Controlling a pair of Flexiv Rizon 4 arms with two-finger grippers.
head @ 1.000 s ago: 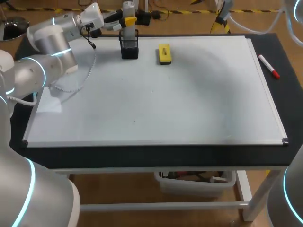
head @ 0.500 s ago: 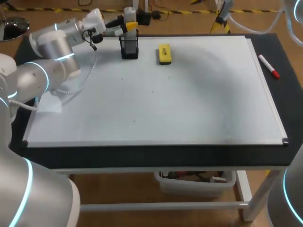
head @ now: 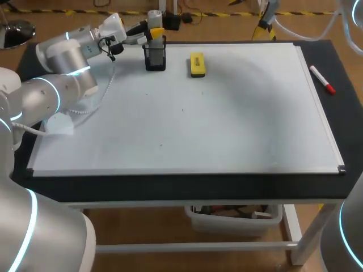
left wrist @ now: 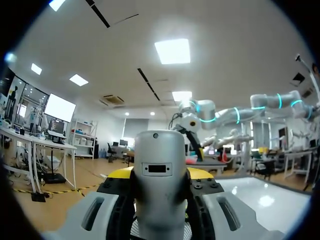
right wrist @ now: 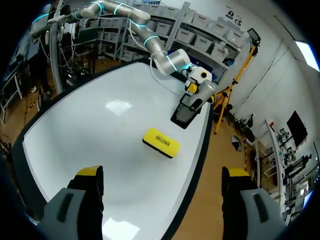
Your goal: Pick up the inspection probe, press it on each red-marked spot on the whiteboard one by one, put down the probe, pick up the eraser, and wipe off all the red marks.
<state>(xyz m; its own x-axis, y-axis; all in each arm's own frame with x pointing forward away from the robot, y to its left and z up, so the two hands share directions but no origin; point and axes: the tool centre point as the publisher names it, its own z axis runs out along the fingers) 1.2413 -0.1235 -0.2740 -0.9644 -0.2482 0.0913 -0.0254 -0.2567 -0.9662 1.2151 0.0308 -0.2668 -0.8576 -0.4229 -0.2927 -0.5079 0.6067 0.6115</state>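
The grey inspection probe (head: 153,12) stands upright in the black holder (head: 155,56) at the far left of the whiteboard (head: 227,124). My left gripper (head: 154,26) is shut on the probe just above the holder's rim. In the left wrist view the probe (left wrist: 160,165) fills the space between the yellow tips of the left gripper (left wrist: 160,176). The yellow eraser (head: 197,64) lies flat to the right of the holder. My right gripper (right wrist: 162,172) hangs open above the board, with the eraser (right wrist: 161,142) and the holder (right wrist: 187,112) ahead of it. A few small marks show on the board.
A red-capped marker (head: 322,79) lies on the black table past the board's right edge. A white patch (head: 59,124) sits near the board's left edge. The left arm (head: 62,54) spans the far left corner.
The left arm's elbow has swung a little toward the near side. The probe has stayed at the holder, still gripped. The right gripper has stayed open.
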